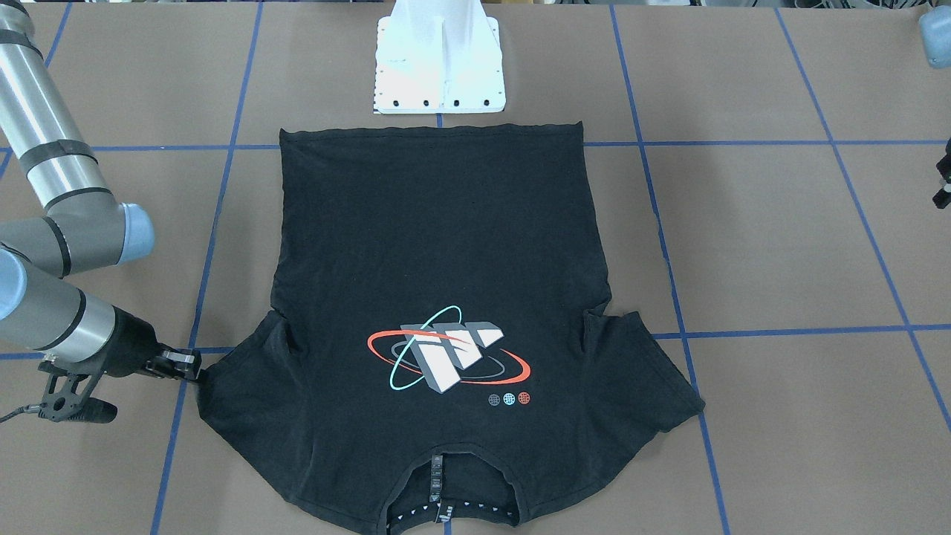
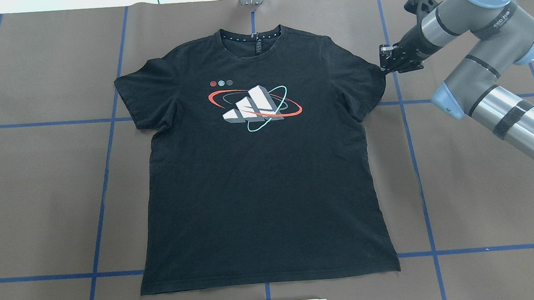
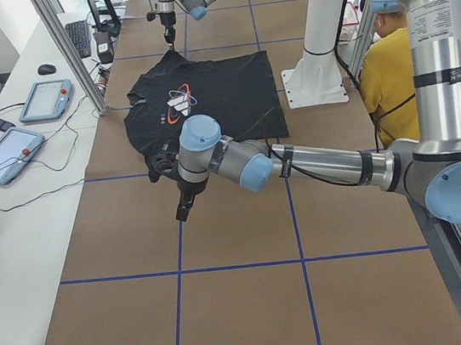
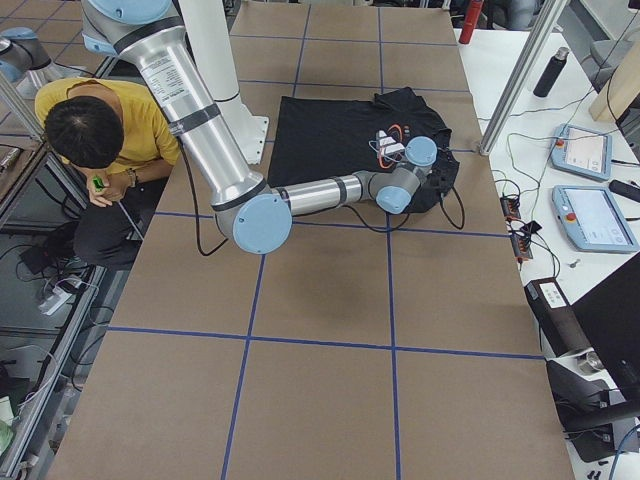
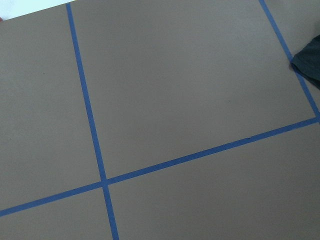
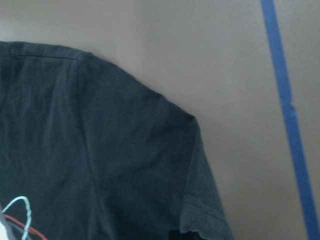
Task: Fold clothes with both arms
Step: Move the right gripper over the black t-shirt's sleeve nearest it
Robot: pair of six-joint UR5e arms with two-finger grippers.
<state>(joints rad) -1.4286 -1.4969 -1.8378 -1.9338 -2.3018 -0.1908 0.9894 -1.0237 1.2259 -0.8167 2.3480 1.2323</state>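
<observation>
Nearest the front-facing camera is the collar (image 1: 475, 511) of the black short-sleeved T-shirt (image 1: 438, 245), cut off by that view's lower edge. The shirt lies flat, red, teal and white-grey orbit logo (image 1: 449, 358) up, on the brown paper-covered table (image 1: 780, 245) marked with blue grid lines (image 1: 862, 215). Its hem ends just short of the white bolted base plate (image 1: 438, 74). Bare table runs wide on both sides of the cloth. On this view's left the right gripper (image 1: 192, 364) is low and points steeply down, its tip at the very end of a sleeve (image 1: 245, 386). The jaws pinch the cloth.

From overhead the shirt sits square to the grid with both sleeves spread. The right gripper is at the outer edge of the view-right sleeve, just beside a blue line.

In the left side view the near arm's left gripper (image 3: 183, 211) points down above bare table, near the other sleeve but apart from it. Its jaws are wide open. A person in a yellow shirt (image 3: 386, 56) is beside the base.

In the right side view the near arm reaches to the shirt's near sleeve, its wrist hiding the tip.

The left wrist camera shows brown paper, blue lines and one black cloth corner at the right edge.

The right wrist camera shows the shoulder and sleeve hem at lower left, with a blue line to the right.
</observation>
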